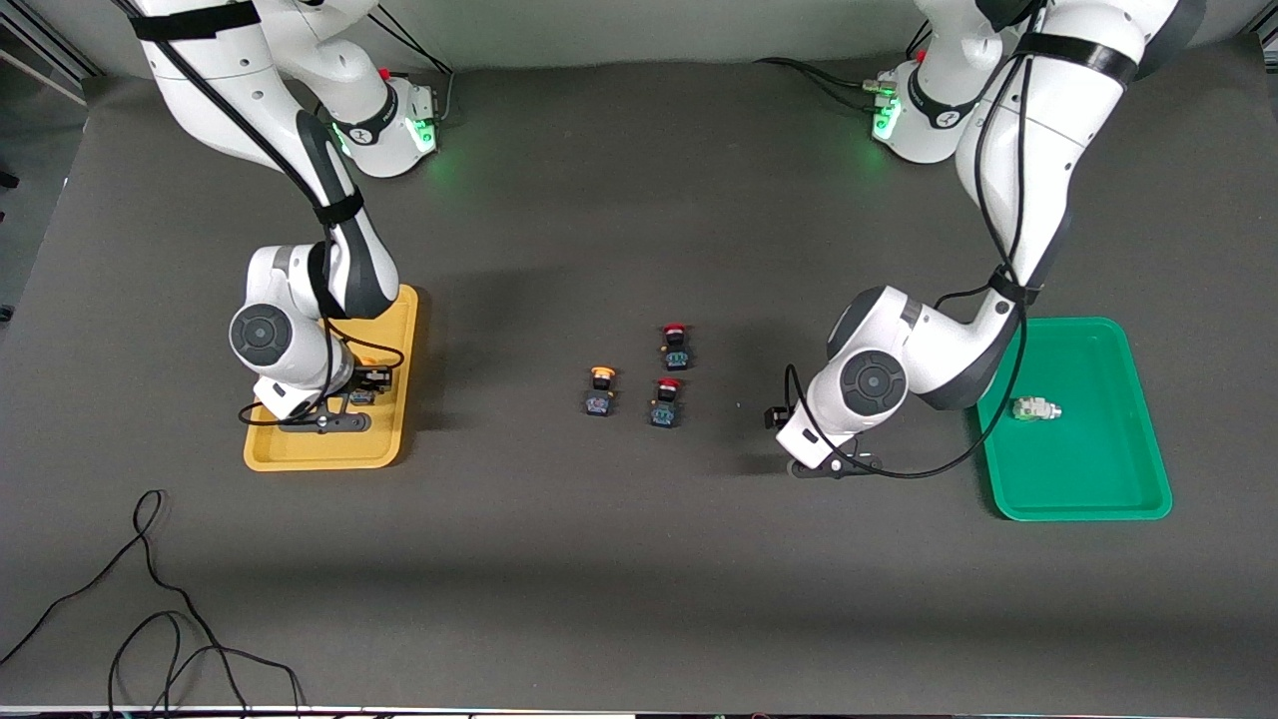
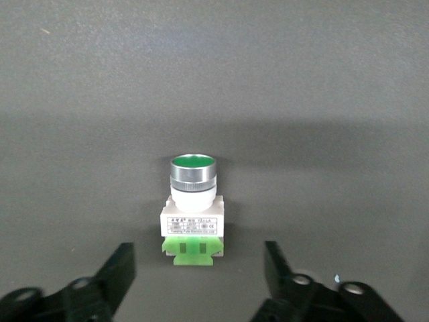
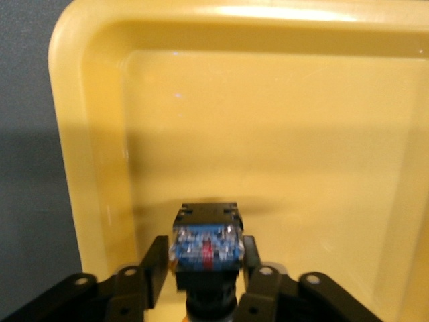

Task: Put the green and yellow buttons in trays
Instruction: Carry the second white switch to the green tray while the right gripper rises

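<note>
left gripper (image 2: 198, 282) is low over the bare mat between the middle group of buttons and the green tray (image 1: 1138, 499). its jaws stand apart, one on each side of a green-capped button (image 2: 192, 209) and clear of it. that button lies on its side on the mat, long axis horizontal. a small label on its white body carries print too fine to read.

a second green-capped button (image 1: 1034, 408) lies on its side in the green tray, long axis running along the table's length.

right gripper (image 3: 206, 272) is over the yellow tray (image 3: 94, 134). its fingers (image 3: 155, 263) sit against both sides of a dark-bodied button (image 3: 206, 245); whether they are gripping it i cannot tell. its cap is hidden.

on the mat in the middle lie one yellow-capped button (image 1: 600, 389) and two red-capped buttons (image 1: 676, 347), all on their sides.
</note>
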